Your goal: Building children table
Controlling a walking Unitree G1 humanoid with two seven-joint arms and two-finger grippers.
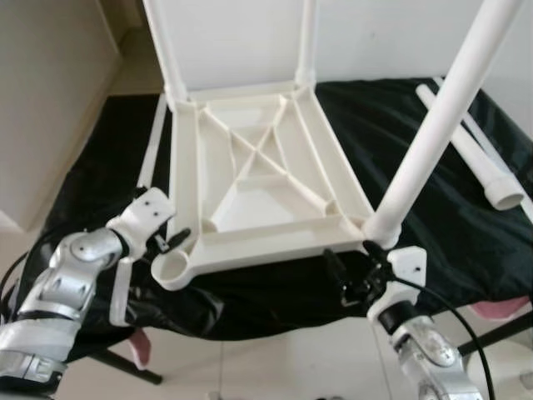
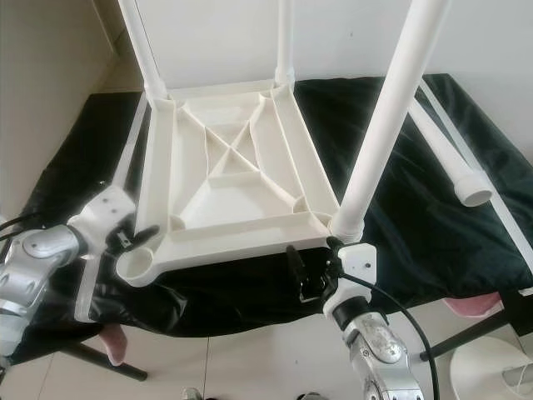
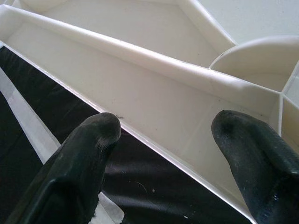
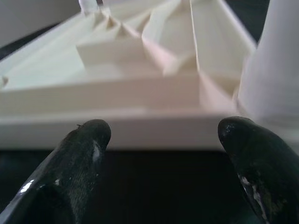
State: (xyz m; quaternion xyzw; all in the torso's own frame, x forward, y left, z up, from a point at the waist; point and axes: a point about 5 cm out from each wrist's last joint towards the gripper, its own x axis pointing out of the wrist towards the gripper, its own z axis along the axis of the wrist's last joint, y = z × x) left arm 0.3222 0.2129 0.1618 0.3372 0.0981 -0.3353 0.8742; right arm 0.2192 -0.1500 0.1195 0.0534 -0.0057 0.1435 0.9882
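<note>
Left eye view: white plastic children table (image 1: 266, 167) upside down on black-draped tabletop (image 1: 450, 217), ribbed underside up, three round legs fitted. Left end effector (image 1: 171, 243) just beside empty near-left leg socket (image 1: 171, 268), fingers spread wide. Right end effector (image 1: 354, 271) beside near-right leg (image 1: 441, 117), fingers apart, holding nothing. Loose leg tube (image 1: 475, 150) lies far right.
</note>
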